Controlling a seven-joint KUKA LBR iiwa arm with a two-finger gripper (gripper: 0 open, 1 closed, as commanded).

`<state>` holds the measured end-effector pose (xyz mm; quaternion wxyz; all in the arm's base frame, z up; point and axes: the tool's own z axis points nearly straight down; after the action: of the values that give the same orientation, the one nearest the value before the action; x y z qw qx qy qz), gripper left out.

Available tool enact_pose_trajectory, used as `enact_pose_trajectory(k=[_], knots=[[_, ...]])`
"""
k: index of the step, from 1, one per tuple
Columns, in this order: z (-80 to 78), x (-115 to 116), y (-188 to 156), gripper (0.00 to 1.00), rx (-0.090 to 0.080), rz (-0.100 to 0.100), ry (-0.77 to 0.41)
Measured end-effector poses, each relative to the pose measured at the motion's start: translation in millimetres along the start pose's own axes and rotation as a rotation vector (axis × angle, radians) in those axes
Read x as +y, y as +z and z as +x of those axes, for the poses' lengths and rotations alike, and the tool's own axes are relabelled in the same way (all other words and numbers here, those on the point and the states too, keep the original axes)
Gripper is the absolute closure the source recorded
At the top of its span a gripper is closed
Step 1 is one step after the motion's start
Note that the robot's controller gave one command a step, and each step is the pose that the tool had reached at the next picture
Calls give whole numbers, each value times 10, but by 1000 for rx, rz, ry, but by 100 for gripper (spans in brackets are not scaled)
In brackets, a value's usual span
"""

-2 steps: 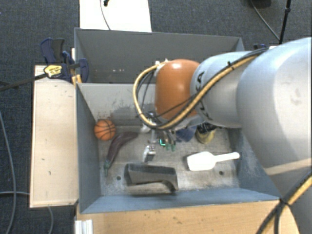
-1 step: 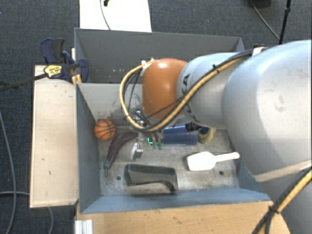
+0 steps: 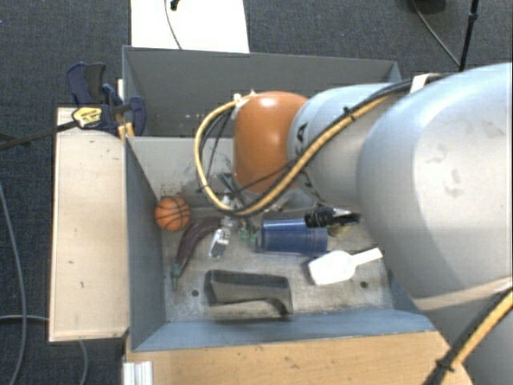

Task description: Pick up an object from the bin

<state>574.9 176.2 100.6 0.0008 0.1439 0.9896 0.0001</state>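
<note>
The arm (image 3: 433, 183) reaches in from the right, and below its orange cover (image 3: 260, 147) the end effector (image 3: 220, 239) sits low over the left-middle of the bin (image 3: 148, 295). Whether it is open or closed cannot be told, since the wrist and cables hide most of it. Nothing shows as held. It hangs just beside the upper end of a dark purple curved piece (image 3: 192, 243), shaped like a small aubergine, that lies slanting toward the bin's left wall. The left end of a blue bottle (image 3: 292, 235) lying on its side is close on the other side. A small orange basketball (image 3: 172, 212) rests near the left wall, a white scoop (image 3: 341, 265) lies to the right, and a dark grey handle-like block (image 3: 247, 291) lies along the front. The purple piece looks the likeliest candidate. To do the pick well, the grip should probably cross its narrow width, not its length, and be centred on the thicker part. The descent should stay clear of the bottle so it does not roll. The lift should go straight up, away from the wall.
</note>
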Motion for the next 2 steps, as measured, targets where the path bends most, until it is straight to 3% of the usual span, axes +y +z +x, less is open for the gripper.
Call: enact_pose_trajectory(k=[1,2], knots=[[207,116,118,0,-1,-2,139],[329,335,253,100,-11,-4,-358]])
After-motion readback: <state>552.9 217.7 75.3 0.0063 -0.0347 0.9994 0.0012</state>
